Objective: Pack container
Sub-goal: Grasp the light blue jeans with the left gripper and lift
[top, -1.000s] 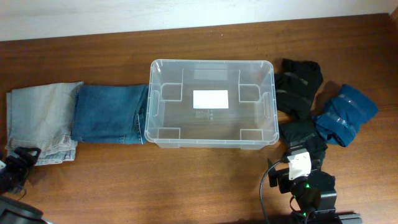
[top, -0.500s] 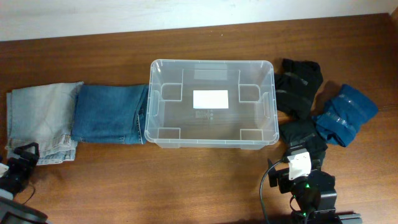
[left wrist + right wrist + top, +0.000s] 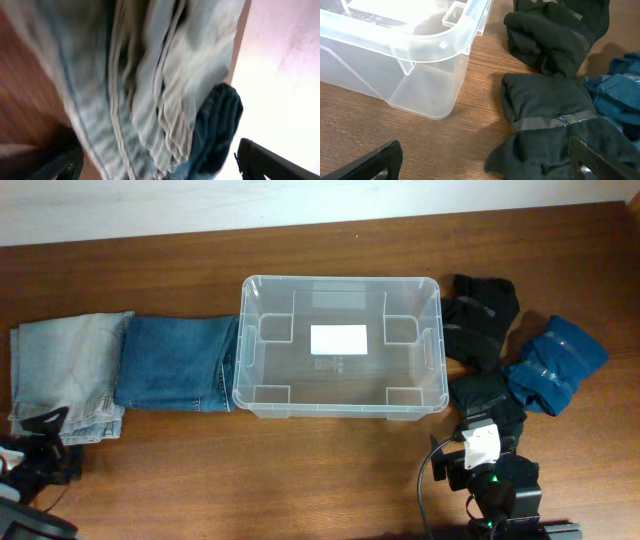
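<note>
Nothing packed: clear container [image 3: 340, 408] empty, folded jeans [image 3: 175, 365] and dark garments [image 3: 480, 320] outside; left gripper [image 3: 58, 442] and right gripper [image 3: 490, 162] spread wide, holding nothing.

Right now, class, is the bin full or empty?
Empty. Inside the bin only its white label shows; the jeans at its left and the dark clothes at its right lie outside, on the table.

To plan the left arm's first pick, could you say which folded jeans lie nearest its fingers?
The pale pair at the far left; the darker blue pair lies beside the container.
</note>
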